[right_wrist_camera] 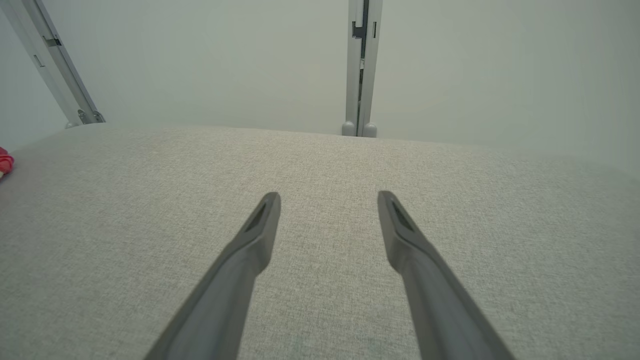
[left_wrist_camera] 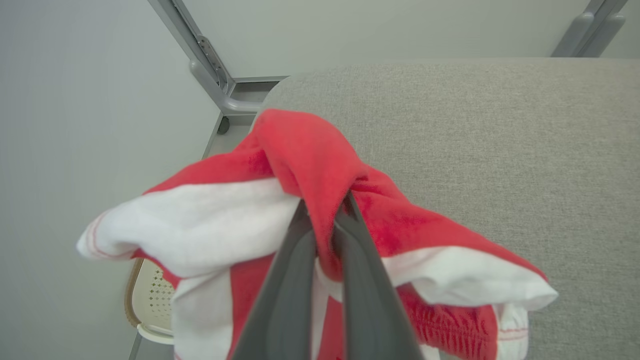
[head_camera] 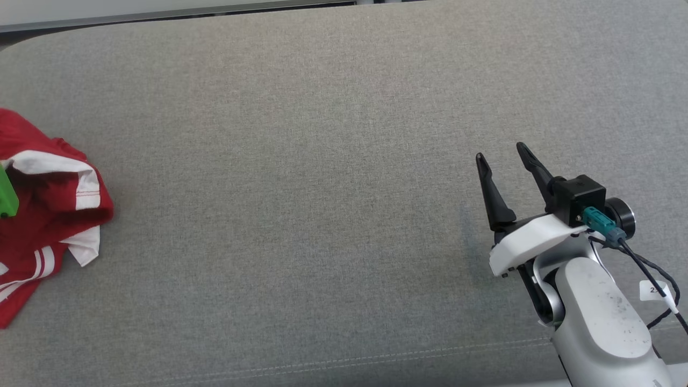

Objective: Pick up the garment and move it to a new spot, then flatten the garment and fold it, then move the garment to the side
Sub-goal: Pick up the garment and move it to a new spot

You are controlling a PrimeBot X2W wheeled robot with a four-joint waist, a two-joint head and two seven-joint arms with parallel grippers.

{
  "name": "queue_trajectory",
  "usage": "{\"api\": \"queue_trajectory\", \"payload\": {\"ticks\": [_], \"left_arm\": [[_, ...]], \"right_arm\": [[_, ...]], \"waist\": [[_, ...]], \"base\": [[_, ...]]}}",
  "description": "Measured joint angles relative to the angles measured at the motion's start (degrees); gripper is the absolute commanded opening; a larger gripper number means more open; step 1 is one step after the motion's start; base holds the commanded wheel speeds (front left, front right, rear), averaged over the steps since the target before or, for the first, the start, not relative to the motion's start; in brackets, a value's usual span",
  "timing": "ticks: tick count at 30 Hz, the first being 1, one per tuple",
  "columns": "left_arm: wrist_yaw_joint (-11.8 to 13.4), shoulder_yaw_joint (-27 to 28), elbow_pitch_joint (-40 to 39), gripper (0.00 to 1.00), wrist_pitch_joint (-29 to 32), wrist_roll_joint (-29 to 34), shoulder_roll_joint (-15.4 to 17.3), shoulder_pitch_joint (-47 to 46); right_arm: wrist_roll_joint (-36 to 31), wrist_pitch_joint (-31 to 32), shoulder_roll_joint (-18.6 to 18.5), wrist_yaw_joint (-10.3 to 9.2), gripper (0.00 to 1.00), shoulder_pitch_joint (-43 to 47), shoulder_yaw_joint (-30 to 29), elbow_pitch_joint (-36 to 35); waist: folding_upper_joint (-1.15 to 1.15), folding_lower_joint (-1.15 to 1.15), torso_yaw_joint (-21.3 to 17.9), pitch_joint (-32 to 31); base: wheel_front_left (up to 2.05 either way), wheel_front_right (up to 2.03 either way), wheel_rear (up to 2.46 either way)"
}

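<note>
The garment (head_camera: 51,209) is red with white bands and stripes, bunched at the far left edge of the head view on the grey padded surface (head_camera: 322,188). In the left wrist view my left gripper (left_wrist_camera: 324,220) is shut on a red fold of the garment (left_wrist_camera: 310,160), which drapes over both fingers, its white parts hanging to either side. My right gripper (head_camera: 502,153) stands open at the lower right, above bare cloth, far from the garment. In the right wrist view its fingers (right_wrist_camera: 260,225) are spread wide with nothing between them, and a red scrap of the garment (right_wrist_camera: 4,162) shows at the left edge.
A green part of my left gripper shows against the garment at the left edge of the head view. Grey metal frame posts (left_wrist_camera: 210,65) and a wall lie beyond the surface's far edge. A pale perforated chair seat (left_wrist_camera: 150,300) shows below the surface's left side.
</note>
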Motion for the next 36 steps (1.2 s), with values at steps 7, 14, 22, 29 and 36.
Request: {"api": "queue_trajectory", "payload": {"ticks": [7,14,22,29,36], "left_arm": [[0.01,-4.27,-4.3,0.0,-5.33,0.33,0.75,-2.84],[0.0,-9.65,-11.26,0.0,-8.11,-0.18,0.54,-5.45],[0.0,-16.85,-22.31,0.0,-9.06,-1.2,0.07,-6.26],[0.0,-21.2,-31.7,0.0,-8.66,-2.85,-1.14,-5.91],[0.32,-24.49,-38.05,0.0,-8.53,-1.97,-3.64,-3.52]], "right_arm": [[0.47,-0.94,1.31,0.0,1.0,0.05,0.3,1.32],[1.13,-1.68,1.68,0.0,1.0,0.1,0.14,2.57],[1.57,-2.54,2.49,0.0,1.0,-0.09,-0.12,3.54],[2.04,-3.02,2.98,0.0,1.0,-0.38,-0.73,4.16],[2.16,-3.27,3.47,0.0,1.0,-0.43,-1.46,4.48]], "waist": [[0.0,0.0,0.22,-2.06],[0.0,0.0,-0.86,-2.81],[0.0,0.0,-3.64,-2.49],[0.0,0.0,-7.31,-1.71],[0.0,0.0,-11.06,-0.64]], "base": [[0.0,0.0,0.0],[0.0,0.0,0.0],[0.0,0.0,0.0],[0.0,0.0,0.0],[0.0,0.0,0.0]]}}
